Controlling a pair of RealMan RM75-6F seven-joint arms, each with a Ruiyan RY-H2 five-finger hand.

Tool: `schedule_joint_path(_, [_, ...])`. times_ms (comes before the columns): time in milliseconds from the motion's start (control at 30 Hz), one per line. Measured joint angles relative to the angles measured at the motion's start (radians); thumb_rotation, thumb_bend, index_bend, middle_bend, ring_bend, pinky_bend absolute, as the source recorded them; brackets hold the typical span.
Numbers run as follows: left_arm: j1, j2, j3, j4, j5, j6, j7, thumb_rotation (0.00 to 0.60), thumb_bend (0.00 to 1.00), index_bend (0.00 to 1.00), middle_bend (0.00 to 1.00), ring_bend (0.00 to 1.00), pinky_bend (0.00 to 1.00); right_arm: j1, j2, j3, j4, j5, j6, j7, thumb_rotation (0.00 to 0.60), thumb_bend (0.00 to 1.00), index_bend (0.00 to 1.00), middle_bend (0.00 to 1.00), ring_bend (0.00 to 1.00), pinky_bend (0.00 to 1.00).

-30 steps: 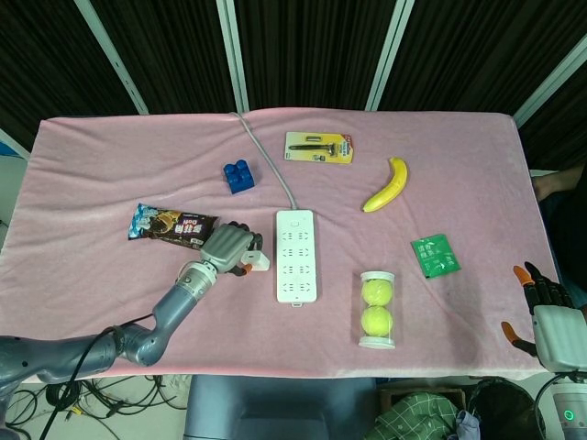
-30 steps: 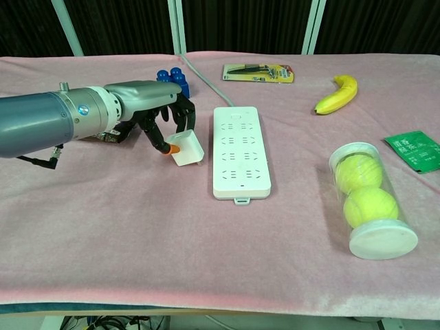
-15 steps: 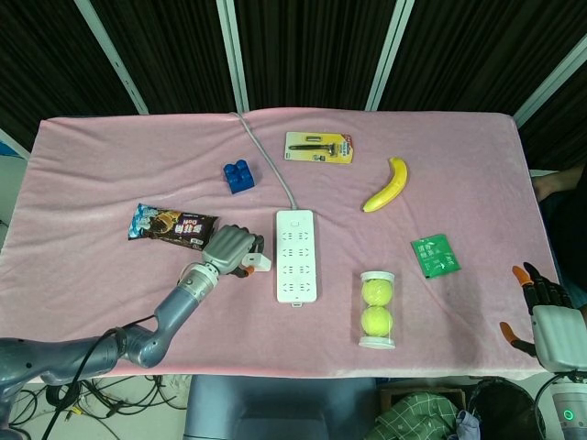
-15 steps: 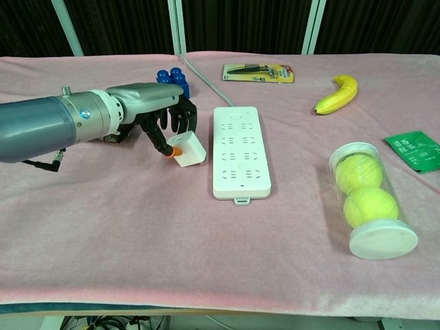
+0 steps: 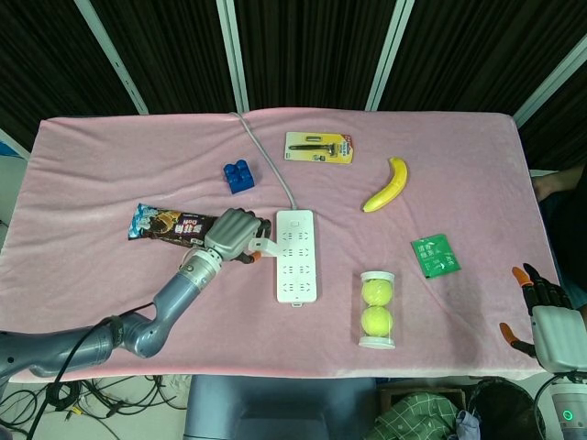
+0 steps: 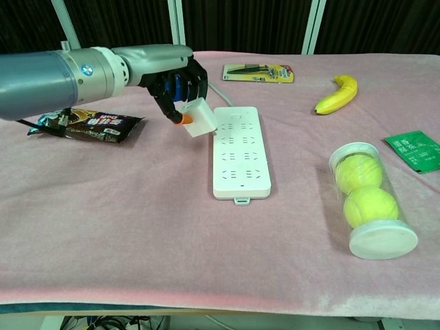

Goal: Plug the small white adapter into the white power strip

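The white power strip (image 5: pixel 295 255) (image 6: pixel 240 150) lies flat mid-table, its cable (image 5: pixel 266 156) running to the far edge. My left hand (image 5: pixel 233 235) (image 6: pixel 177 77) holds the small white adapter (image 5: pixel 267 246) (image 6: pixel 199 117), pinched in its fingers and lifted off the cloth. The adapter hangs just at the strip's left edge, near its far end. My right hand (image 5: pixel 543 316) shows only in the head view, off the table's right front corner, fingers apart and holding nothing.
A snack wrapper (image 5: pixel 171 225) (image 6: pixel 86 125) lies left of my left hand, a blue block (image 5: pixel 239 176) behind it. A tube of tennis balls (image 5: pixel 377 309) (image 6: pixel 368 199) lies right of the strip. A banana (image 5: pixel 387 185), green packet (image 5: pixel 435 255) and carded tool (image 5: pixel 318 147) lie farther off.
My left hand has lifted the adapter off the cloth and carried it up and rightward to the strip's left edge. The right hand has stayed put.
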Motion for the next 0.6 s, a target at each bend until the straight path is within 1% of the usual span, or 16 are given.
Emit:
schedule_joint_path(167, [-0.065,0.031,-0.027,-0.022,-0.111,-0.062,0.059,0.6,0.39,0.56,0.57,0.38,0.4,0.0,0.001,0.0,-0.002,0.004,-0.003,-0.003,0.6,0.2,0.03,0.04,0.13,0.15])
schedule_joint_path(267, [-0.121,0.043,-0.029,-0.025,-0.188,-0.087,0.129,0.6,0.39,0.56,0.57,0.38,0.4,0.0,0.001,0.0,-0.002,0.006,-0.004,-0.004,0.6,0.2,0.03,0.04,0.13,0.15])
schedule_joint_path(467, [-0.239,0.05,-0.005,-0.019,-0.374,-0.092,0.304,0.6,0.39,0.59,0.57,0.38,0.39,0.002,0.003,0.0,-0.004,0.011,-0.009,-0.006,0.6,0.2,0.03,0.04,0.13,0.15])
schedule_joint_path(600, [-0.33,0.044,0.033,-0.009,-0.523,-0.089,0.414,0.6,0.4,0.6,0.58,0.38,0.38,0.002,0.003,0.001,-0.004,0.015,-0.01,-0.007,0.6,0.2,0.03,0.04,0.13,0.15])
